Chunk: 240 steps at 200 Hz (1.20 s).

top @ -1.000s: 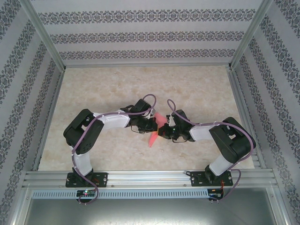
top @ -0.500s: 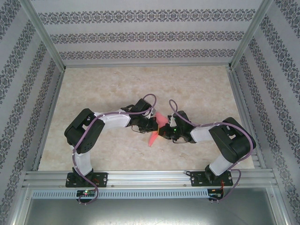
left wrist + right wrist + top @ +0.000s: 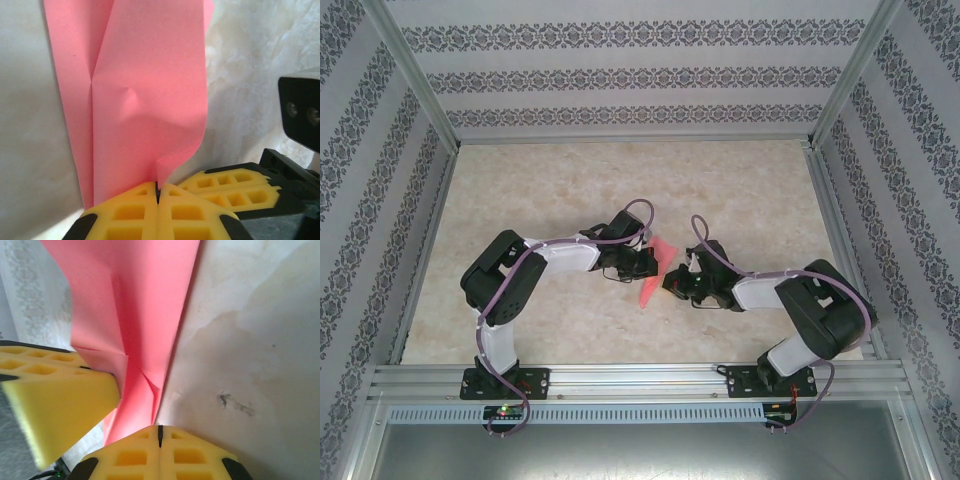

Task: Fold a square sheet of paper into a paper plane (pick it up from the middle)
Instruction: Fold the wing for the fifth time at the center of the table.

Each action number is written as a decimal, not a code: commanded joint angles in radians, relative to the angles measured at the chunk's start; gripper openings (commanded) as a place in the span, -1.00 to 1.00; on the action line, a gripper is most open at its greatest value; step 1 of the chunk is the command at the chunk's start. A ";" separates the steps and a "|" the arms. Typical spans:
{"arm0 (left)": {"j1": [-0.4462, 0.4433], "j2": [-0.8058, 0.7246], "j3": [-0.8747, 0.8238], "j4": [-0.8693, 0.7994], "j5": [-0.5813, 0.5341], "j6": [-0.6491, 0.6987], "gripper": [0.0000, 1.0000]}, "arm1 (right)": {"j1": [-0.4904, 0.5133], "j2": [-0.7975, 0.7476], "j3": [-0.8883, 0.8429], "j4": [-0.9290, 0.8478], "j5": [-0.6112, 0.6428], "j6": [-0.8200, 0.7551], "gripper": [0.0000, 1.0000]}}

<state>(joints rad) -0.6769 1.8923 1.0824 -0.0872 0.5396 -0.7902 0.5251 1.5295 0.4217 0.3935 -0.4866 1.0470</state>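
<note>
From above, the folded pink-red paper sheet sits mid-way across the marbled beige tabletop, between the left gripper and the right gripper, which meet around it; from the left wrist, the left gripper is clamped on the lower end of the sheet, I'd guess to steady it for creasing; from the right wrist, the right gripper is closed too, with its tips at the edge of the sheet, though I cannot tell whether they pinch it

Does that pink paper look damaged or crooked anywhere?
Slightly. The paper has a small dent and a buckled lower edge just above where the left gripper pinches it, instead of lying flat beside its crease. Nothing else stands out.
</note>
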 commanded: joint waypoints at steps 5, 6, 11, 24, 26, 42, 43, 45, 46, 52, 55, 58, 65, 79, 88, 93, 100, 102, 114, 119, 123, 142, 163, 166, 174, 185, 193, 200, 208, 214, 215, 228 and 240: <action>0.014 0.011 0.022 0.030 -0.015 -0.009 -0.99 | -0.013 -0.032 -0.009 0.029 0.038 0.082 -1.00; 0.014 0.011 0.023 0.029 -0.015 -0.009 -0.99 | -0.012 -0.034 -0.009 0.030 0.038 0.083 -1.00; 0.014 0.010 0.025 0.030 -0.014 -0.011 -0.99 | -0.011 -0.033 -0.008 0.044 0.037 0.093 -1.00; 0.016 0.010 0.030 0.032 -0.011 -0.012 -0.99 | -0.010 -0.031 -0.004 0.070 0.033 0.121 -1.00; 0.016 0.009 0.031 0.032 -0.012 -0.012 -0.99 | -0.010 -0.029 -0.003 0.071 0.034 0.124 -1.00; 0.017 0.007 0.033 0.032 -0.009 -0.011 -0.99 | -0.011 -0.020 0.006 0.047 0.054 0.130 -1.00; 0.017 0.008 0.033 0.032 -0.009 -0.011 -0.99 | -0.011 -0.019 0.007 0.047 0.056 0.131 -1.00; 0.018 0.008 0.033 0.033 -0.008 -0.011 -0.99 | -0.011 -0.018 0.008 0.047 0.057 0.133 -1.00; 0.019 0.008 0.033 0.033 -0.008 -0.011 -0.99 | -0.012 -0.017 0.007 0.048 0.058 0.133 -1.00; 0.020 0.007 0.033 0.034 -0.007 -0.009 -0.99 | -0.013 -0.008 0.007 0.055 0.061 0.138 -1.00; 0.020 0.008 0.033 0.034 -0.007 -0.009 -0.99 | -0.014 -0.002 0.010 0.057 0.059 0.140 -1.00; 0.020 0.008 0.033 0.035 -0.007 -0.010 -0.99 | -0.014 0.003 0.012 0.061 0.058 0.141 -1.00; 0.021 0.008 0.031 0.037 -0.006 -0.011 -0.99 | -0.016 0.017 0.017 0.075 0.055 0.146 -1.00; 0.022 0.008 0.031 0.044 -0.001 -0.015 -0.99 | -0.014 0.051 0.024 0.123 0.042 0.164 -1.00; 0.023 0.010 0.031 0.051 0.000 -0.019 -0.99 | -0.014 0.074 0.028 0.150 0.035 0.176 -1.00; 0.023 0.010 0.032 0.053 0.002 -0.022 -0.99 | -0.014 0.087 0.030 0.166 0.030 0.181 -1.00; 0.023 0.011 0.034 0.056 0.004 -0.024 -0.99 | -0.014 0.104 0.029 0.186 0.023 0.190 -1.00; 0.023 0.012 0.034 0.058 0.004 -0.026 -0.99 | -0.014 0.109 0.030 0.191 0.022 0.191 -1.00; 0.025 0.014 0.036 0.065 0.006 -0.033 -0.99 | -0.014 0.133 0.032 0.213 0.020 0.198 -1.00; 0.025 0.015 0.036 0.070 0.009 -0.035 -0.99 | -0.014 0.141 0.032 0.225 0.018 0.203 -1.00; 0.025 0.015 0.037 0.072 0.010 -0.039 -0.99 | -0.014 0.149 0.032 0.238 0.017 0.207 -1.00; 0.025 0.024 0.037 0.087 0.018 -0.057 -1.00 | -0.013 0.167 0.041 0.258 0.011 0.217 -1.00; 0.025 0.041 0.041 0.114 0.031 -0.080 -1.00 | -0.013 0.181 0.046 0.256 0.011 0.224 -1.00; 0.025 0.044 0.041 0.119 0.032 -0.082 -1.00 | -0.014 0.182 0.046 0.258 0.010 0.226 -1.00; 0.025 0.051 0.043 0.129 0.034 -0.091 -1.00 | -0.012 0.187 0.046 0.260 0.008 0.230 -1.00; 0.025 0.058 0.048 0.139 0.036 -0.102 -1.00 | -0.013 0.188 0.046 0.262 0.008 0.230 -1.00; 0.025 0.065 0.050 0.144 0.037 -0.105 -1.00 | -0.013 0.187 0.044 0.264 0.009 0.229 -1.00; 0.025 0.069 0.052 0.148 0.037 -0.107 -1.00 | -0.014 0.187 0.042 0.269 0.008 0.229 -1.00; 0.025 0.075 0.054 0.149 0.039 -0.109 -1.00 | -0.015 0.187 0.041 0.271 0.008 0.230 -1.00; 0.025 0.081 0.054 0.151 0.041 -0.111 -1.00 | -0.016 0.189 0.039 0.275 0.008 0.230 -1.00; 0.025 0.081 0.054 0.152 0.041 -0.112 -1.00 | -0.016 0.190 0.039 0.275 0.008 0.229 -1.00; 0.025 0.090 0.056 0.155 0.044 -0.115 -1.00 | -0.016 0.197 0.036 0.287 0.006 0.231 -1.00; 0.025 0.096 0.054 0.163 0.047 -0.118 -1.00 | -0.016 0.207 0.029 0.311 0.003 0.238 -1.00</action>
<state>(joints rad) -0.6586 1.9594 1.1149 0.0166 0.5720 -0.8837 0.4988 1.6646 0.4328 0.5995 -0.5175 1.2865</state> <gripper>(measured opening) 0.061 0.045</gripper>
